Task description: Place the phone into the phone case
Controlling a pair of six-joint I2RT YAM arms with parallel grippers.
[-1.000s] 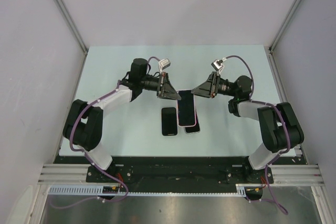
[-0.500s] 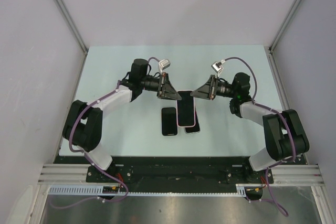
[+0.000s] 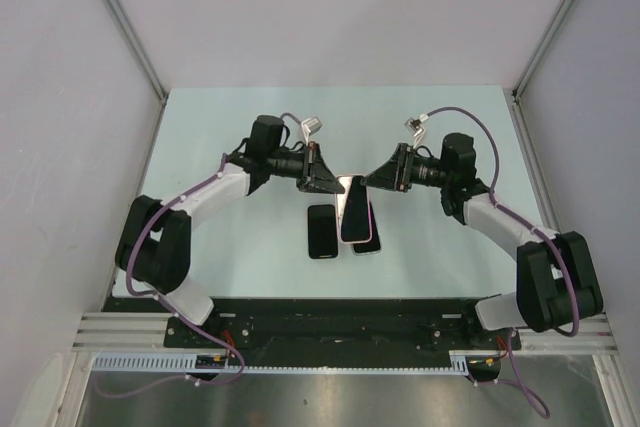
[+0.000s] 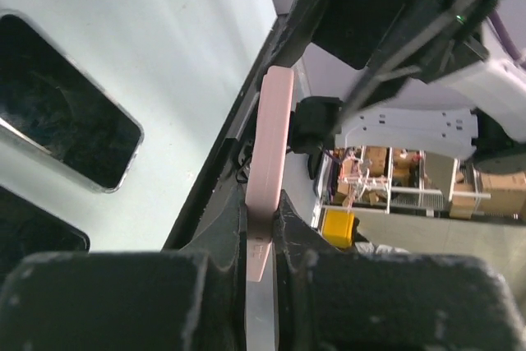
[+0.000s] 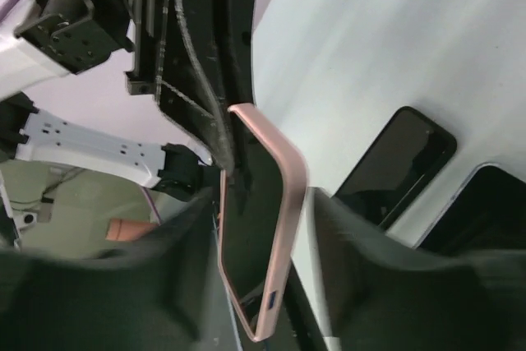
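Observation:
A pink phone case point(image 3: 352, 212) hangs tilted above the table between both arms, and a dark glossy face fills its frame. My left gripper point(image 3: 330, 183) is shut on its far end; in the left wrist view the pink edge point(image 4: 275, 121) is pinched between the fingers of the left gripper point(image 4: 261, 211). My right gripper point(image 3: 372, 180) meets it from the right. In the right wrist view the case point(image 5: 292, 203) lies between the spread fingers of the right gripper point(image 5: 261, 203). Two dark phones point(image 3: 321, 231) point(image 3: 370, 240) lie flat below.
The pale table point(image 3: 230, 147) is walled by grey panels on three sides, and a black rail point(image 3: 340, 312) runs along its near edge. The two phones also show in the left wrist view point(image 4: 66, 104) point(image 4: 33, 240) and in the right wrist view point(image 5: 399, 166) point(image 5: 485, 211).
The case looks about as wide from above, now with a bright reflection on its left part. The right arm's elbow has swung outward and its gripper has opened wider.

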